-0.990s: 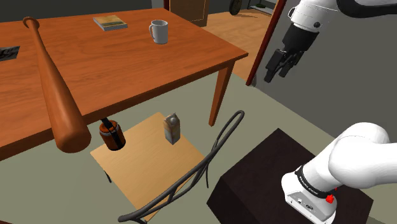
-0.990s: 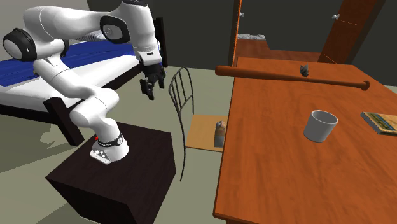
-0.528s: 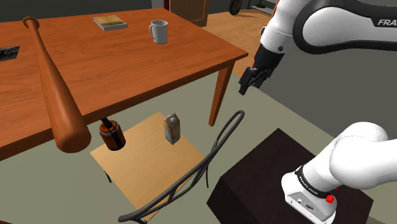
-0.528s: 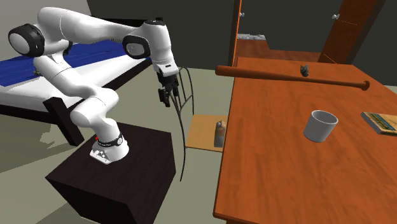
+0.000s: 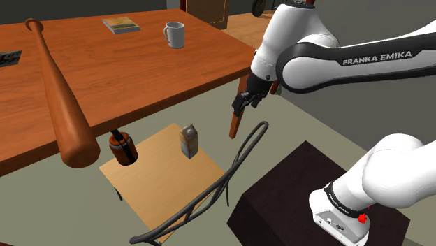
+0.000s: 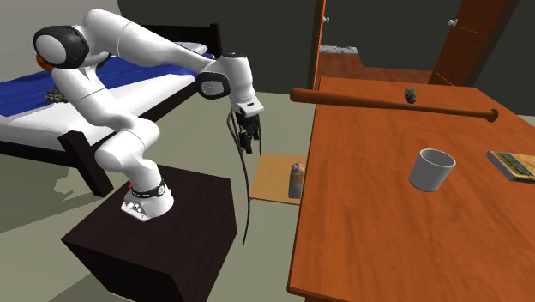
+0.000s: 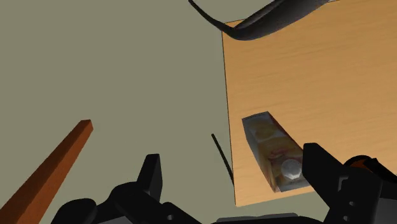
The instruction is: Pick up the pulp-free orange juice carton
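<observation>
Wrist view has the all-black two-finger gripper [image 7: 233, 160] with its fingers standing wide apart and nothing clasped between them, so it is open and empty. Below and ahead of it, nearer one finger than the other and touched by neither, stands the small gable-topped juice carton with yellow-orange print and a white round cap [image 7: 273, 153], seen almost from above. The carton is upright on the pale wooden chair seat [image 7: 305, 70], close to the seat edge that lies under the gripper. In the shoulder view the gripper [image 5: 243, 103] hangs in the air well above the carton [image 5: 189, 140], just beside the reddish-brown wooden table leg [image 5: 235, 127], with the chair's dark bent-wire backrest [image 5: 230, 175] curving up under it (a thing to steer around, I judge). Farther out on the seat, beyond the carton from the gripper, stands a brown round bottle with a black cap [image 5: 123, 148], apart from the carton. The second exterior view agrees: the gripper [image 6: 249, 137] is above and to one side of the carton [image 6: 296, 178]. As for progress, only the approach is under way; lining up, coming down around the carton, closing on it and lifting are all left to do.
</observation>
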